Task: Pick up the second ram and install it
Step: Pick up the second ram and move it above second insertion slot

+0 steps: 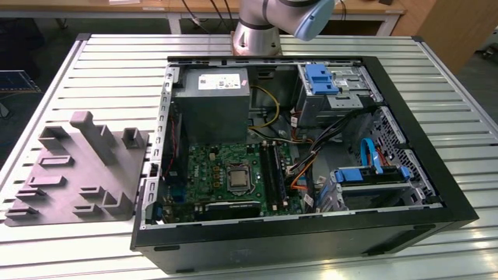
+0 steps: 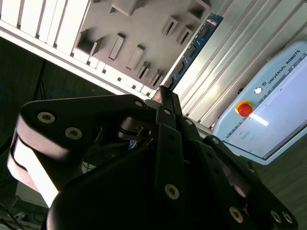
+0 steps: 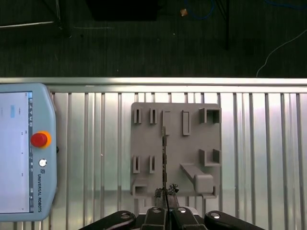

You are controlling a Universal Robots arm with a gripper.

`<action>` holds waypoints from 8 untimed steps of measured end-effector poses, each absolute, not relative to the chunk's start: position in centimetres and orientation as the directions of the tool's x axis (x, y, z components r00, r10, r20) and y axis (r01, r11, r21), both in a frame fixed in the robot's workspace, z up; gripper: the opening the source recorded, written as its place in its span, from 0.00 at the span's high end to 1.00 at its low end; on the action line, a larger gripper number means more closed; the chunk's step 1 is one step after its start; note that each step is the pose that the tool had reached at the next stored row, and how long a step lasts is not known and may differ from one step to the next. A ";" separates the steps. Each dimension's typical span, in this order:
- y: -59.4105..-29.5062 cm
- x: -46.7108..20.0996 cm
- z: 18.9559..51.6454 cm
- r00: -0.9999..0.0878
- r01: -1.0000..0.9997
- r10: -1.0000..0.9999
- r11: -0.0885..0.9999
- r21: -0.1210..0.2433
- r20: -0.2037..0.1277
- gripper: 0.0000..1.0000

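Fingers (image 2: 166, 124) of the gripper (image 2: 162, 92) are pinched together on the second ram (image 2: 194, 45) in the second wrist view. The dark-blue strip w/ its row of chips sticks straight out from the tips, one end clamped betw. them, the rest free. Behind the strip lies the grey holder (image 2: 129, 28) w/ its slots and blocks, on the slatted table (image 2: 240, 38). The strip hangs clear of both. Near the holder, on the table, lies the teach pendant (image 2: 268, 110) w/ its red button (image 2: 243, 109).

First wrist view: same grip, seen edge-on. The second ram (image 3: 165, 158) reads as a thin dark line running out from the fingers (image 3: 156, 215) and crossing the grey holder (image 3: 192, 143) about mid-way, betw. its rows of slots. The teach pendant (image 3: 19, 153) lies beside the holder, well apart from the strip. Dark floor (image 3: 144, 38) shows past the table edge.

Exterior view: the grey holder (image 1: 78, 175) sits on the slatted table (image 1: 116, 70) at the exterior view's left, just beside the open PC case (image 1: 311, 233). Inside the case are the green motherboard (image 1: 225, 169) and, beyond it toward the arm (image 1: 265, 23), the grey power-supply box (image 1: 211, 111). The arm's base stands at the table's far edge behind the case.
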State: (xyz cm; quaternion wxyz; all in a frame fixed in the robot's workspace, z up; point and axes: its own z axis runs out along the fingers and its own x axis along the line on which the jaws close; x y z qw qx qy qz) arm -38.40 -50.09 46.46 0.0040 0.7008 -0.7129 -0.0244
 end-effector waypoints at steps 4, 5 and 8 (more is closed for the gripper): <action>-50.1 -38.1 46.5 -0.018 -0.999 -0.999 0.016 0.040 -0.029 0.89; -50.1 -38.0 46.5 -0.018 -0.999 -0.999 0.016 0.040 -0.029 0.89; -50.1 -37.8 46.5 -0.018 -0.999 -0.999 0.016 0.040 -0.029 0.89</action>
